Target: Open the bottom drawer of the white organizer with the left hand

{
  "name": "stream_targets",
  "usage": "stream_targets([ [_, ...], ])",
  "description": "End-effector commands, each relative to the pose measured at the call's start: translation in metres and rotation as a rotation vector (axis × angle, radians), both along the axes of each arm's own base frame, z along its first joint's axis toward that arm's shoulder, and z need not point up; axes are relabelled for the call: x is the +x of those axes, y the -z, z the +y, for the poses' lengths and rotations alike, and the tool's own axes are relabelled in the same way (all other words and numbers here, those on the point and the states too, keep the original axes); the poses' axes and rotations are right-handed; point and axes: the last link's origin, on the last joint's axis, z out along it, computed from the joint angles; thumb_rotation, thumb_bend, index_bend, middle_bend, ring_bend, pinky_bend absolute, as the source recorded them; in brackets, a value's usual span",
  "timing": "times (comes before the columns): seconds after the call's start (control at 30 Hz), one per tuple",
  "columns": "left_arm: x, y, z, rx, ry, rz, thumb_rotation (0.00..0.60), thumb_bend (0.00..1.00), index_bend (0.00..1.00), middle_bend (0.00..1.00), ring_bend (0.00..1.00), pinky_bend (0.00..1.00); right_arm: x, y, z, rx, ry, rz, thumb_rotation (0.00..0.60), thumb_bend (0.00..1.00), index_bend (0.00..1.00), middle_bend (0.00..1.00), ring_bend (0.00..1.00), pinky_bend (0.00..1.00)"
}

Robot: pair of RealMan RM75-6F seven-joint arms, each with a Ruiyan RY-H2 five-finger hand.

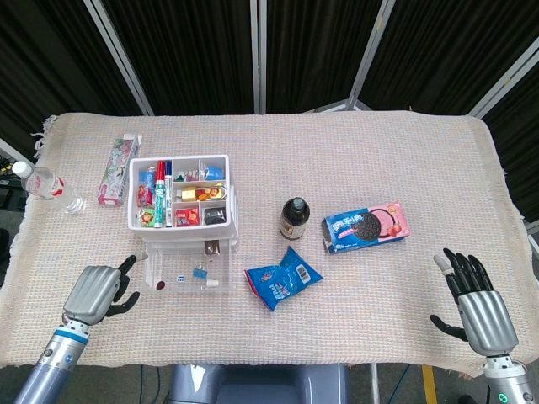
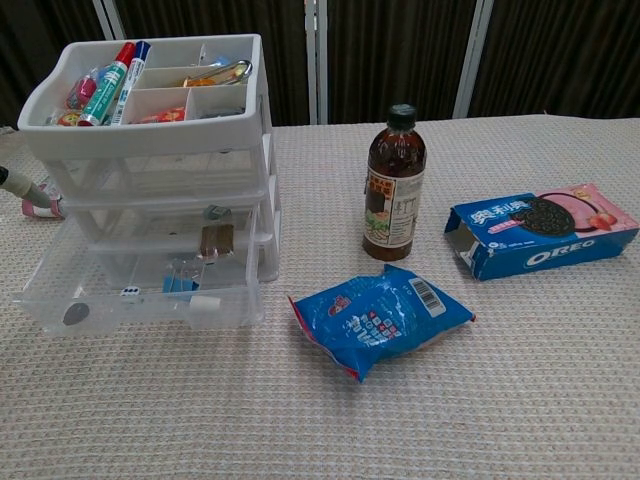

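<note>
The counter (image 1: 337, 151), covered by a cream woven cloth, spreads across the head view. Toward its left stands the white organizer (image 1: 179, 192) — its top tray is split into compartments holding markers and small items. The bottom drawer (image 2: 140, 285) is pulled out toward the near edge, clear-walled, with a few small objects lying inside, among them a blue clip and a die. The middle drawer above it sits only slightly forward.

The left hand (image 1: 94, 292) hovers at the near left of the counter, just left of the open drawer and apart from it; its fingers are loosely curled with nothing in them, released from the drawer. In the chest view only a fingertip of it shows at the left edge. The right hand (image 1: 477, 305) hovers at the near right corner, well apart from everything, fingers spread and empty.

Right of the organizer lies an Oreo box (image 1: 365, 225), blue and pink, flat on the cloth. Between it and the organizer stands a brown bottle (image 1: 292, 218), upright with a dark cap. Just in front of the bottle lies a blue snack packet (image 1: 281, 279), crumpled. At the far left, a pink carton (image 1: 116, 169) lies beside the organizer, and a clear water bottle (image 1: 46, 185) lies at the counter's edge.
</note>
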Motion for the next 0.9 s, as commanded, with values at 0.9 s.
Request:
stream_targets([
  [0.9, 0.078, 0.047, 0.057, -0.097, 0.158, 0.307, 0.600, 0.30, 0.49, 1.00, 0.95, 0.81, 0.000, -0.007, 0.000, -0.002, -0.005, -0.030, 0.600, 0.02, 0.00, 0.00, 0.00, 0.00],
])
